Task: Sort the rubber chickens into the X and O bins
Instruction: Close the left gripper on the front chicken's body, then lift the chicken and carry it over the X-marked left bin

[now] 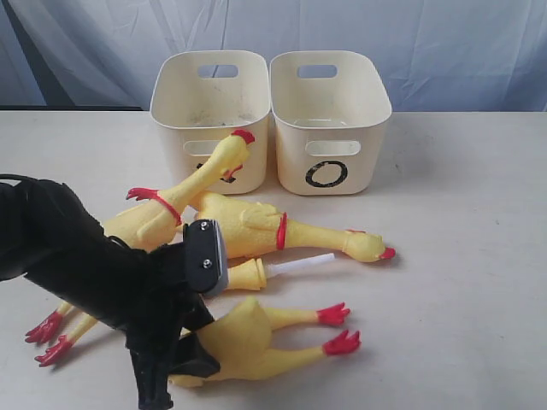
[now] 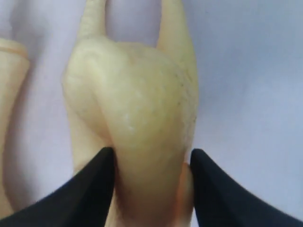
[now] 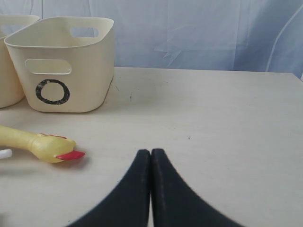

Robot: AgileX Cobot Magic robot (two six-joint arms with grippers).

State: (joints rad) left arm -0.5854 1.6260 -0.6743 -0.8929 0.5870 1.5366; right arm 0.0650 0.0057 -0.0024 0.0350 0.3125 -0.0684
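The headless chicken body [image 1: 248,337] lies at the front with its red feet pointing right. My left gripper [image 1: 195,357] is closing on its blunt end; in the left wrist view the black fingers [image 2: 102,184] are on both sides of the yellow body [image 2: 142,109]. One whole chicken [image 1: 171,209] leans its head on the X bin [image 1: 171,85], hiding most of the mark. The other whole chicken [image 1: 256,226] lies with its head to the right. The neck with the white tube [image 1: 256,273] lies between them. The O bin [image 1: 367,145] stands beside the X bin. My right gripper [image 3: 151,153] is shut and holds nothing.
In the right wrist view the O bin [image 3: 90,71] and an edge of the X bin [image 3: 9,61] stand at the table's back, with the lying chicken's head [image 3: 49,147] nearer. A pale curtain [image 1: 427,43] hangs behind. My black left arm [image 1: 77,256] covers the front left.
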